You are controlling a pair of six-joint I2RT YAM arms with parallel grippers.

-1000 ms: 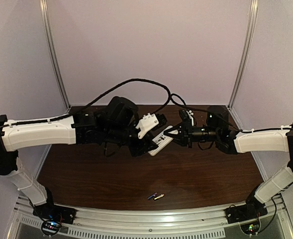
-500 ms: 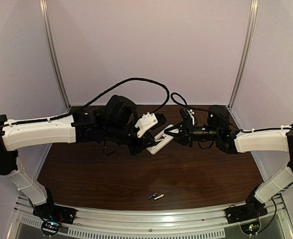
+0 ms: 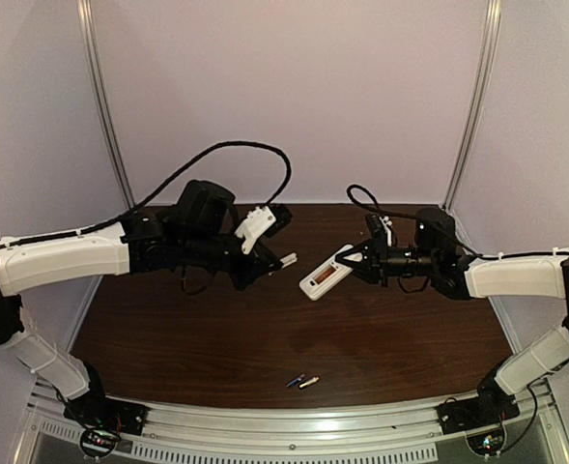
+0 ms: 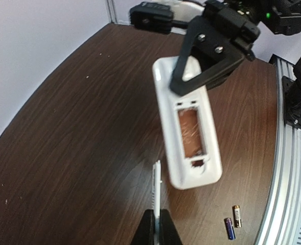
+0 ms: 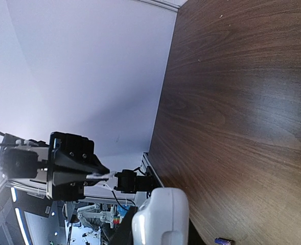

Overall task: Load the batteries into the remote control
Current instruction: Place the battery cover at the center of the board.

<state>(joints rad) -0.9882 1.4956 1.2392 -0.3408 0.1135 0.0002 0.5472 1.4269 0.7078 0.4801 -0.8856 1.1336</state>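
My right gripper (image 3: 350,259) is shut on one end of the white remote control (image 3: 325,275) and holds it in the air above the table's middle. Its back faces up, with the battery recess (image 4: 192,133) open and empty. The remote also fills the bottom of the right wrist view (image 5: 160,217). My left gripper (image 3: 272,261) is shut on the thin white cover strip (image 4: 158,189), a little left of the remote and apart from it. The bluish-purple battery (image 3: 296,381) and the gold battery (image 3: 309,383) lie side by side on the table near the front edge.
The dark wooden table (image 3: 168,329) is closed in by pale walls at the back and sides. An aluminium rail (image 3: 294,425) runs along the near edge. Black cables (image 3: 216,155) loop above the arms.
My left gripper has pulled back to the left with the cover strip, coming apart from the remote. My right gripper has shifted slightly right with the remote, whose open recess now shows.
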